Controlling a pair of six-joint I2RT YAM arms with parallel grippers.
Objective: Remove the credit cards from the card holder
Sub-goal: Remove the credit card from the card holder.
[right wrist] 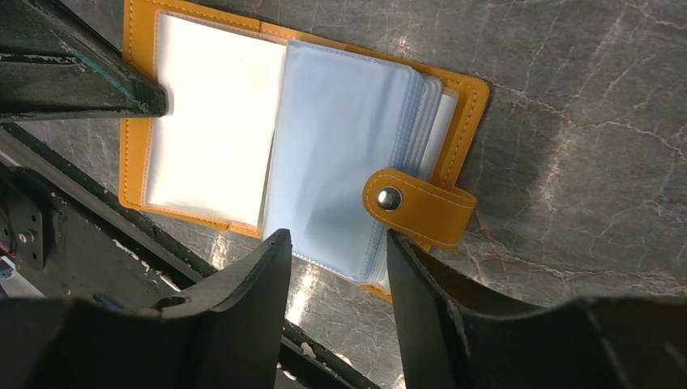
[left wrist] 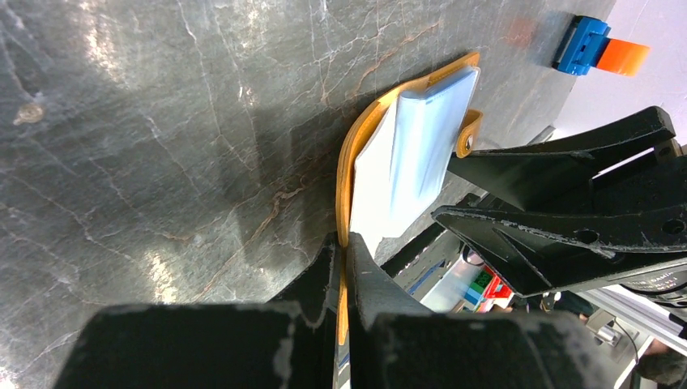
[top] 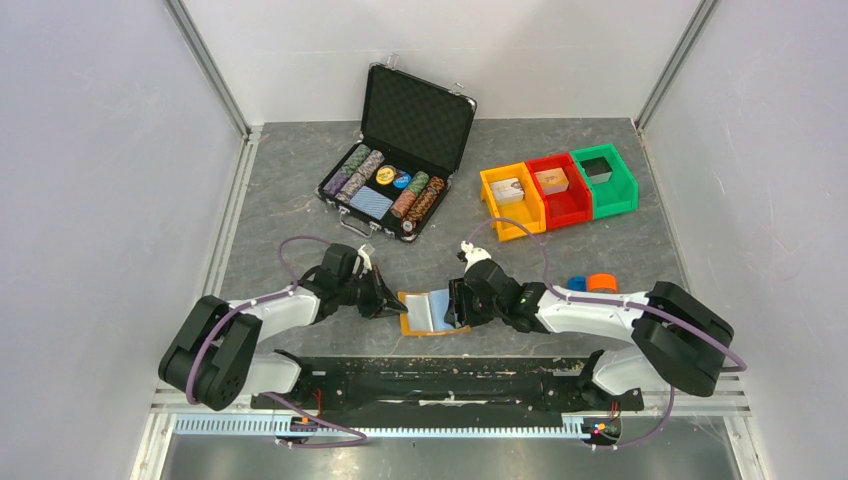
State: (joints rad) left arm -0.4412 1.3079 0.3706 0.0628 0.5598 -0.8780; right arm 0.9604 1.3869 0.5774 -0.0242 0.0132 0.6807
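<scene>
The orange card holder (top: pixel 410 325) lies open on the grey table between the arms. It also shows in the left wrist view (left wrist: pixel 354 158) and the right wrist view (right wrist: pixel 134 97). Its plastic sleeves (right wrist: pixel 340 154) look light blue and its left page looks white. I cannot tell the credit cards apart from the sleeves. The snap strap (right wrist: pixel 421 209) hangs open at the right. My left gripper (top: pixel 392 300) is shut on the holder's left cover edge (left wrist: pixel 343 275). My right gripper (right wrist: pixel 334 247) is open, just at the near edge of the sleeves, holding nothing.
An open black chip case (top: pixel 420 120) stands at the back. Orange (top: pixel 512 205), red (top: pixel 558 195) and green (top: pixel 606 182) bins stand at the back right. A small blue and orange object (top: pixel 590 283) lies just behind the right arm. The black arm mount (top: pixel 440 380) runs along the near edge.
</scene>
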